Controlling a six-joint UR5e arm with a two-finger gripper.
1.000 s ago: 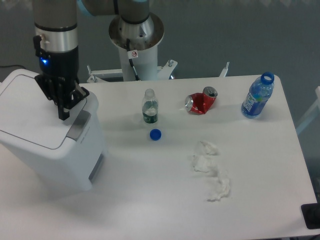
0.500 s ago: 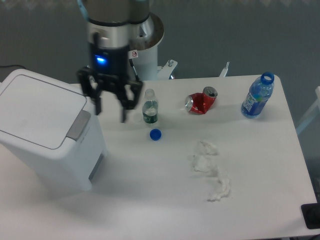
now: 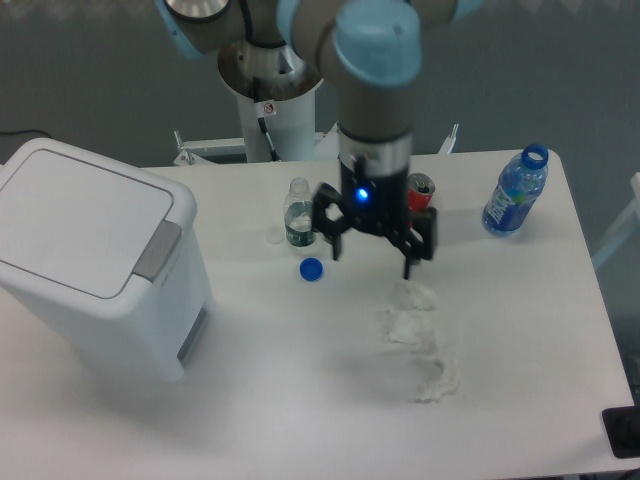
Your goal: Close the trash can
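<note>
The trash can (image 3: 95,260) is a large white boxy bin at the left of the table. Its flat white lid lies down flat and its grey front latch (image 3: 157,250) shows on the right side. My gripper (image 3: 372,255) hangs open and empty above the middle of the table, well to the right of the trash can and apart from it. Its two dark fingers point down, spread wide.
A small clear bottle (image 3: 298,214) and a blue cap (image 3: 311,268) sit left of the gripper. A crushed red can (image 3: 421,192) is partly behind the arm. A blue bottle (image 3: 515,193) stands far right. Crumpled white tissue (image 3: 420,335) lies below the gripper.
My gripper has left the trash can's lid and swung right across the table, from over the latch to above the table's middle. The lid stays down.
</note>
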